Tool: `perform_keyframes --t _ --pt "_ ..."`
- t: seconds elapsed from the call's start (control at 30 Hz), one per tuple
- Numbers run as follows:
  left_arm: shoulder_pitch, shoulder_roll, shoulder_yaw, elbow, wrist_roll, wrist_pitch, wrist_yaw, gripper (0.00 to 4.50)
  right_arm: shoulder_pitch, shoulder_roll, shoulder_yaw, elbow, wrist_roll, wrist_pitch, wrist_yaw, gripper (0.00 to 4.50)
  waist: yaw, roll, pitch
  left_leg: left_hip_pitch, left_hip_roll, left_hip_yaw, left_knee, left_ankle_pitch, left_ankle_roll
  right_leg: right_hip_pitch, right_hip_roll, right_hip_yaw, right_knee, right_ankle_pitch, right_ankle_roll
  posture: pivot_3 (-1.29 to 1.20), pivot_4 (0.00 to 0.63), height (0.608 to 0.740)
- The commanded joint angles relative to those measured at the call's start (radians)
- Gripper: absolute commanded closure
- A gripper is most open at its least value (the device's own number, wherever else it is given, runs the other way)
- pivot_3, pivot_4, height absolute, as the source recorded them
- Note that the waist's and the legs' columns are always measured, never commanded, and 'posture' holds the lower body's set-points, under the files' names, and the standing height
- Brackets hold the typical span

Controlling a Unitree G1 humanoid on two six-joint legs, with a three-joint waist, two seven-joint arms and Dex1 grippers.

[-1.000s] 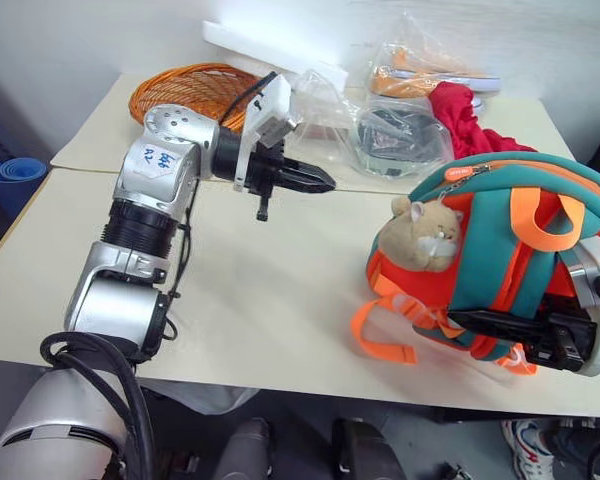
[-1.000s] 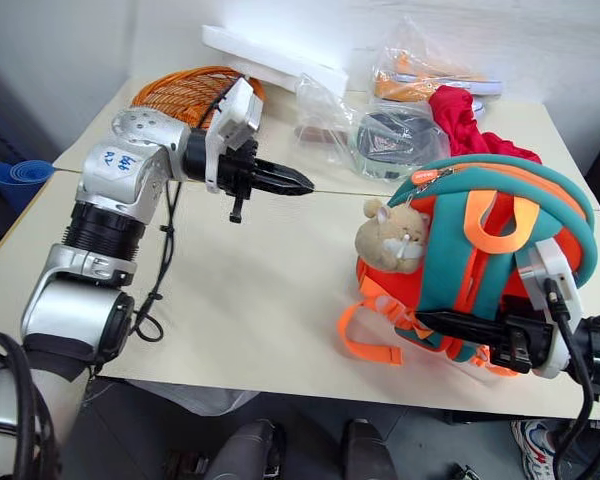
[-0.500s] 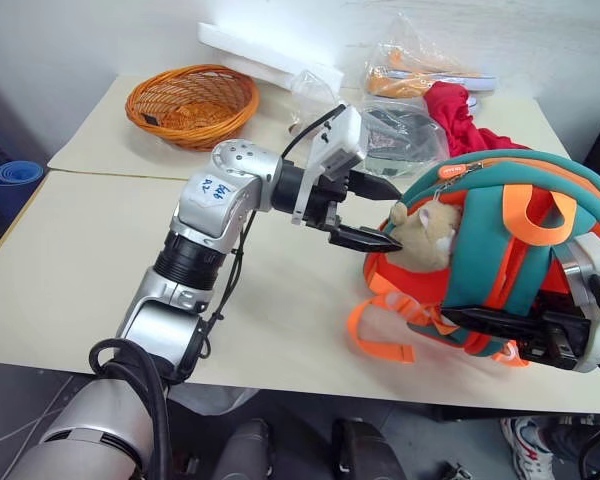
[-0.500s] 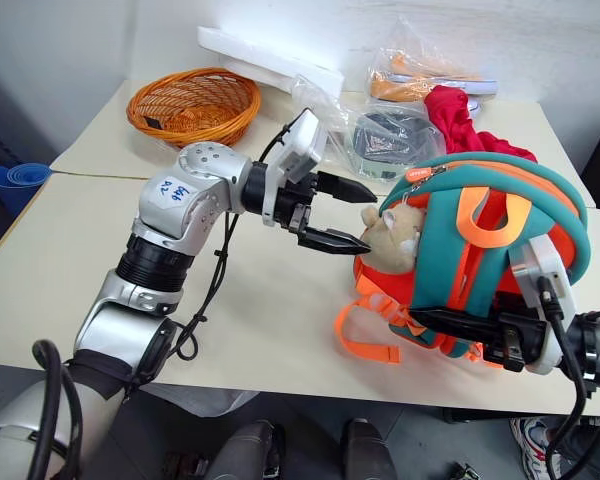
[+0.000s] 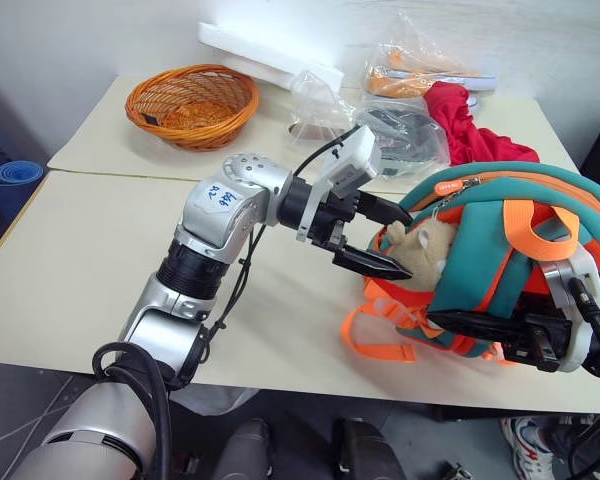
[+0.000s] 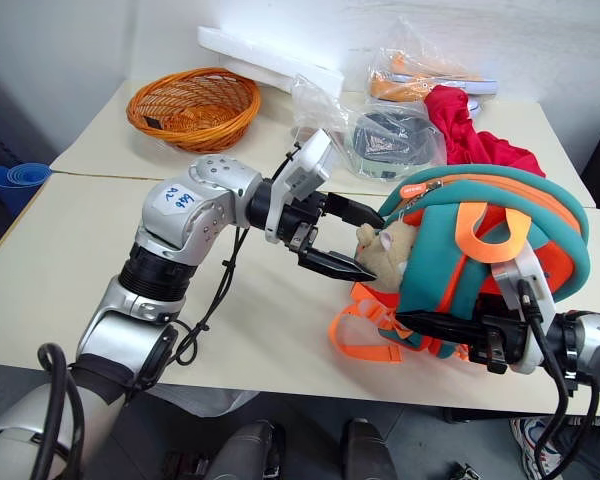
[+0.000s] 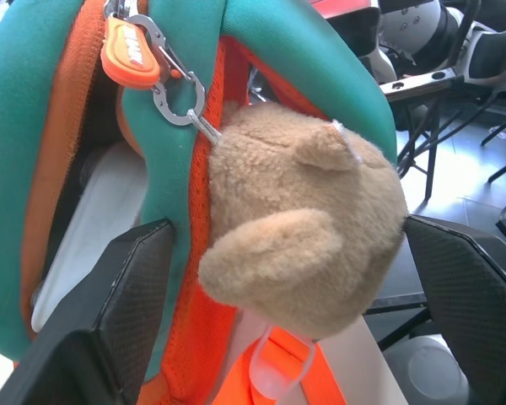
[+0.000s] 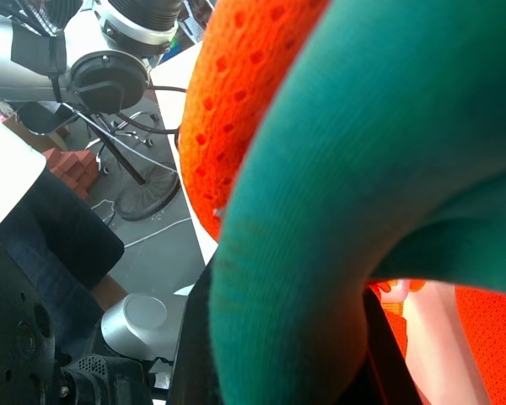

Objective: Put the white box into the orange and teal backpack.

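**Open left jaws bracketing the plush toy on the backpack**

Left gripper [image 5: 375,238] spread wide, one finger [image 7: 122,295] on each side of the beige plush toy [image 7: 308,219] clipped to the orange and teal backpack [image 5: 510,250]. Backpack upright on the table [image 5: 100,260], at its right edge. White box [image 7: 88,228] seen as a pale slab inside the opening, beyond the teal border. Right gripper [image 5: 480,326] clamped on the backpack's teal edge at the lower front.

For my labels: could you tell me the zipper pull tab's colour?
Orange, with pale lettering; the zipper pull tab shows best in the left wrist view.
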Motion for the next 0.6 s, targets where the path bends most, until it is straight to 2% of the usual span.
perform_keyframes --t 0.03,0.23,0.33,0.6 --pt "-0.027 -0.001 0.006 -0.03 -0.028 -0.01 -0.007 0.03 -0.018 0.008 0.004 -0.025 0.007 -0.02 -0.012 4.5 -0.001 0.0 0.0 0.0 0.0 0.0 0.0 0.0 0.0 0.0 0.0 0.0 0.0 0.0 0.0 0.0 0.15 0.74" --pt "-0.031 0.102 0.055 -0.054 -0.05 -0.003 -0.038 0.03 -0.025 0.004 0.006 -0.022 0.007 -0.022 -0.016 4.5 -0.006 0.0 0.0 0.0 0.0 0.0 0.0 0.0 0.0 0.0 0.0 0.0 0.0 0.0 0.0 0.0 0.15 0.74" --pt "-0.017 0.12 0.044 -0.097 -0.074 0.018 -0.049 0.03 -0.027 0.002 0.007 -0.021 0.008 -0.022 -0.016 4.5 -0.004 0.0 0.0 0.0 0.001 0.0 0.0 0.001 -0.002 0.0 0.0 0.0 0.0 0.0 0.0 0.0 0.15 0.74" --pt "0.005 0.002 -0.046 -0.048 0.021 -0.08 0.082 0.03 -0.048 0.0 0.018 -0.022 0.016 -0.015 -0.022 4.5 0.001 0.0 0.0 0.0 -0.001 0.0 0.001 0.001 -0.001 0.001 -0.001 0.0 0.0 0.0 0.0 0.0 0.15 0.74"
